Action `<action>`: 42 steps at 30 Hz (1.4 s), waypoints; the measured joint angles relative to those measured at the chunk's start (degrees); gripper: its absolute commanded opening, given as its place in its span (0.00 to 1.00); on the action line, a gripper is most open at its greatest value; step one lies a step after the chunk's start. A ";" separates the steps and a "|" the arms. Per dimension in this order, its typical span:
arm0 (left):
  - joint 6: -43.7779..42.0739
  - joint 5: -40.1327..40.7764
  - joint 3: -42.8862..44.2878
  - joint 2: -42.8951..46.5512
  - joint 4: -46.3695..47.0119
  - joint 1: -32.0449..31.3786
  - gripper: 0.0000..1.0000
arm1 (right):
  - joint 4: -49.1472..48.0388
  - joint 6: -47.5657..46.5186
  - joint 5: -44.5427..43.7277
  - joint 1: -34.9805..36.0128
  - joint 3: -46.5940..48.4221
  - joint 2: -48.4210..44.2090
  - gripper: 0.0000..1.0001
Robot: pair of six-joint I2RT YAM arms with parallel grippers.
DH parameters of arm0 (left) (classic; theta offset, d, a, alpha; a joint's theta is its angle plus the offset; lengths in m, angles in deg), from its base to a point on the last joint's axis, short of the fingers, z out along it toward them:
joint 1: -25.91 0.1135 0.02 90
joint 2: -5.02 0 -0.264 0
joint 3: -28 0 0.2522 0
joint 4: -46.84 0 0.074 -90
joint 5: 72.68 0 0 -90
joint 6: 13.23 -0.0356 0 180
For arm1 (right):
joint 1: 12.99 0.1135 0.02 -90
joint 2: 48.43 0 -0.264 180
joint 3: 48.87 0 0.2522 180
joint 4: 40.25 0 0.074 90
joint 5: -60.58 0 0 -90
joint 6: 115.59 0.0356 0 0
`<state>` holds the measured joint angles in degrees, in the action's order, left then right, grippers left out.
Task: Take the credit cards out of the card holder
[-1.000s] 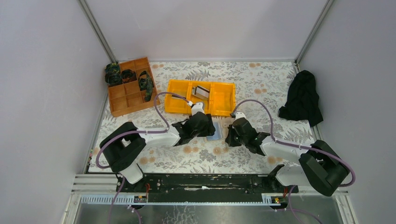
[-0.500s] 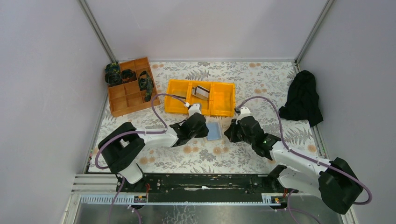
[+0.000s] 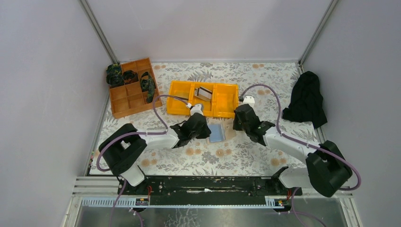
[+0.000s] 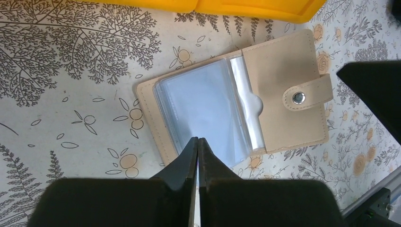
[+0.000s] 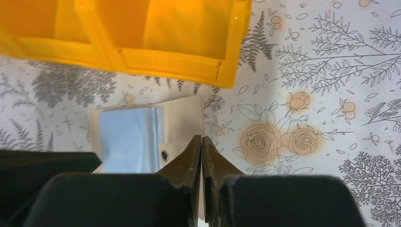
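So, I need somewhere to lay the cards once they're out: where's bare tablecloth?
Free: the strip behind the yellow bin; the patch between bin and black cloth; the near stretch in front of the card holder. Crowded: at the holder, left gripper and right gripper beside it.

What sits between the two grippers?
The open card holder, lying flat between left gripper and right gripper; clearest in the top view.

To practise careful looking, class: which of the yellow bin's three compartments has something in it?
The middle and left compartments of the yellow bin: flat grey cards lie in the middle one, a flat thing with a dark stripe in the left; the right one shows only yellow floor.
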<state>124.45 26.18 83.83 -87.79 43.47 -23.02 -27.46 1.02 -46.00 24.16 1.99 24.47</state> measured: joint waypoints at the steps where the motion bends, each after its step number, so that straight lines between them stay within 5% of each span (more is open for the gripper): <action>1: -0.04 -0.42 -0.24 0.04 0.31 0.31 0.08 | 0.39 0.02 -0.35 -0.52 0.70 1.29 0.08; 4: -0.09 -1.97 -1.33 0.76 1.16 1.90 0.24 | 0.81 -0.04 -0.55 -1.66 2.91 4.68 0.08; 9: 0.39 -5.90 -4.92 3.58 4.50 7.41 0.72 | 0.79 -0.50 -0.28 -3.13 6.67 9.11 0.10; 10: 0.52 -6.67 -5.60 4.15 5.07 8.44 0.74 | 0.79 -0.70 -0.20 -3.56 7.69 10.23 0.11; 16: 0.72 -8.70 -6.95 5.55 6.64 10.51 0.75 | 0.90 -1.77 1.16 -5.46 13.00 16.11 0.25; 36: 0.11 -10.34 -6.29 4.28 7.28 11.78 0.74 | 0.81 -2.71 8.39 -12.87 15.45 20.00 0.29; 42: 0.15 -13.94 -6.32 2.86 9.46 11.87 0.76 | -2.36 -2.58 13.77 -13.14 12.79 17.46 0.37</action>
<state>124.61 12.24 77.51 -84.93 52.94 -11.15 -29.82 -1.56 -32.23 11.02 14.78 41.93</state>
